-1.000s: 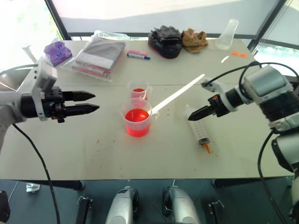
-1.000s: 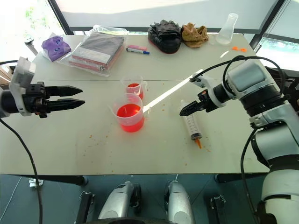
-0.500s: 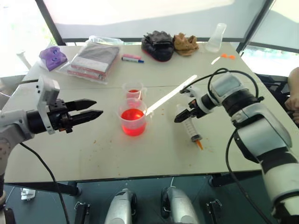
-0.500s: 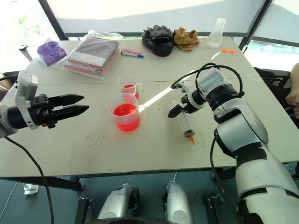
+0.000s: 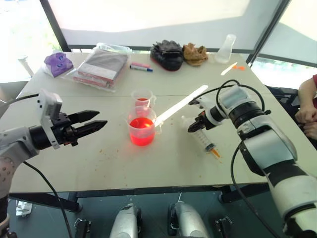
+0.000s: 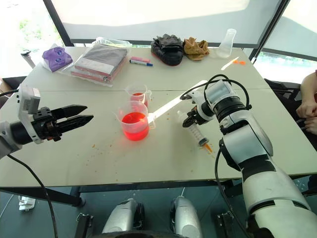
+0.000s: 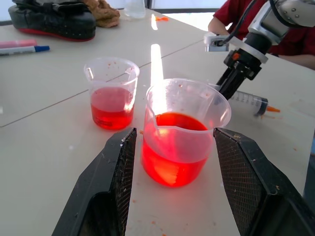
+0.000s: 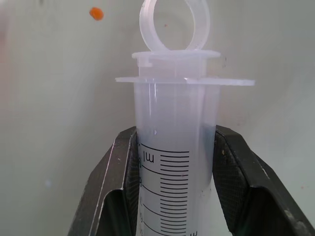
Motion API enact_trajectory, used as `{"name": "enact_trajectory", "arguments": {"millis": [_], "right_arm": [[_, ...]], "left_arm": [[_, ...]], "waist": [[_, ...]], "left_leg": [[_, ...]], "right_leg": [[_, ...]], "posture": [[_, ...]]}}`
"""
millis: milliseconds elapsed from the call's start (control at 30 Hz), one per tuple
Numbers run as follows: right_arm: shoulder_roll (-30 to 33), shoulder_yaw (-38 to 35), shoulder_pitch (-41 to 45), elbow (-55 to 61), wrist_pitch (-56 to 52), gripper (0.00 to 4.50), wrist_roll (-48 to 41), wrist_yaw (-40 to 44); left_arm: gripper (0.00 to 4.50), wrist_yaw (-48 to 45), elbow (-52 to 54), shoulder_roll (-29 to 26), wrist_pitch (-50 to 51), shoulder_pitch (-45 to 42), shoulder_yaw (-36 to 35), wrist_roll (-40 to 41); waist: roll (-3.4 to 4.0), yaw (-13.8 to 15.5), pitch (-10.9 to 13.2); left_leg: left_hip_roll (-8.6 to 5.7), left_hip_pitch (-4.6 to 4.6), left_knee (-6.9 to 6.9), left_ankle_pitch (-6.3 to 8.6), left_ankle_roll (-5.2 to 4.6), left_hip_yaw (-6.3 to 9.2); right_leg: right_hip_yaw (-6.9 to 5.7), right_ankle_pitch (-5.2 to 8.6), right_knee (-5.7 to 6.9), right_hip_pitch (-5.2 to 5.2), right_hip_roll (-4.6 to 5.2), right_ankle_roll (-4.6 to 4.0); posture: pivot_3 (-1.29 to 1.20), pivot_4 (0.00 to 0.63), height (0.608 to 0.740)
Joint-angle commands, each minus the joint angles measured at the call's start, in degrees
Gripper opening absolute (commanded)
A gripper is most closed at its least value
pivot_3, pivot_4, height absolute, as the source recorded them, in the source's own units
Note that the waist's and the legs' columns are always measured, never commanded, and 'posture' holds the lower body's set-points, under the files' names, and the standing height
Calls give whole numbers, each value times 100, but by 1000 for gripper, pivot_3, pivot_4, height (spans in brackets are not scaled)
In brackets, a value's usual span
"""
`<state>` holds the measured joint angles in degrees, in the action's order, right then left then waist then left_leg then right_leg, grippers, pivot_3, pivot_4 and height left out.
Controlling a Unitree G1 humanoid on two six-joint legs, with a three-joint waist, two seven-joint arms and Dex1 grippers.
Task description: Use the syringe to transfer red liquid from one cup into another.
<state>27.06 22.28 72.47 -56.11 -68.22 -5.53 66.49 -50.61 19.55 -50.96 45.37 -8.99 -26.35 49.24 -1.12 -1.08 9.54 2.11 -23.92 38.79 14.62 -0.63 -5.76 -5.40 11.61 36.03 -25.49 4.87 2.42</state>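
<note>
1. Since the earlier frame the right tool (image 5: pixel 194 128) has come down onto the syringe (image 5: pixel 204 138) and closed its fingers on the barrel near the plunger end; the syringe lies on the tabletop (image 5: pixel 163 158) as before.
2. Head views: the left tool (image 5: pixel 94 124) hovers with its fingers spread wide and empty, pointing toward the larger cup (image 5: pixel 142 131), which holds red liquid (image 5: pixel 141 135). The smaller cup (image 5: pixel 142 98) stands just behind it with a little red inside. The syringe's orange tip (image 5: pixel 218 153) points away from the cups.
3. Left wrist view: both open fingers (image 7: pixel 115 172) frame the larger cup (image 7: pixel 183 129) without touching it; the smaller cup (image 7: pixel 111 91) sits beside it.
4. Right wrist view: the two fingers (image 8: pixel 123 167) press either side of the clear barrel (image 8: pixel 172 162), just below the flange and white plunger ring (image 8: pixel 170 22).
</note>
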Motion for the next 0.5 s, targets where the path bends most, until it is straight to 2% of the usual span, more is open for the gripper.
{"name": "enact_trajectory", "arguments": {"millis": [33,133,233,333,400,500], "right_arm": [[525,-758,727,936,985,1522,-428,594],[734,-1405,1016,1437,1361,1522,-696,397],[584,-2353,836,2547,1449,1522,-1279,-80],[22,-3102,245,4036,1529,1522,-1983,-553],[-406,-3095,-288,4889,1988,1522,-2112,-812],[-1172,-3111,-680,5249,2488,1522,-2215,-1438]], "left_arm": [[2585,-174,-384,-207,-203,-302,-254,-10],[2585,-396,-819,-367,-357,-581,-35,-201],[2585,-641,-1216,-502,-529,-928,281,-447],[2585,-712,-1591,-470,-613,-1463,503,-549],[2585,-731,-1861,-423,-722,-1781,656,-696],[2585,-924,-2066,-517,-853,-1962,836,-910]], "waist": [[54,11,37],[91,27,63],[85,12,59],[82,24,59],[83,25,59],[84,11,60]], "left_leg": [[-5,-40,4,-2,-3,-5],[-8,-116,8,-19,-19,-16],[-7,-132,2,-17,-18,-20],[-1,-134,-9,-17,-18,-21],[2,-133,-4,-17,-18,-24],[-1,-133,3,-17,-19,-22]], "right_leg": [[1,-3,11,-42,-1,1],[8,-19,31,-128,-23,30],[-2,-19,27,-141,-37,35],[-8,-18,12,-135,-35,38],[-8,-20,14,-132,-32,42],[-8,-23,16,-128,-30,47]], "posture": [[0,150,740],[0,150,740],[0,150,740],[0,150,740],[0,150,740],[0,150,740]]}}
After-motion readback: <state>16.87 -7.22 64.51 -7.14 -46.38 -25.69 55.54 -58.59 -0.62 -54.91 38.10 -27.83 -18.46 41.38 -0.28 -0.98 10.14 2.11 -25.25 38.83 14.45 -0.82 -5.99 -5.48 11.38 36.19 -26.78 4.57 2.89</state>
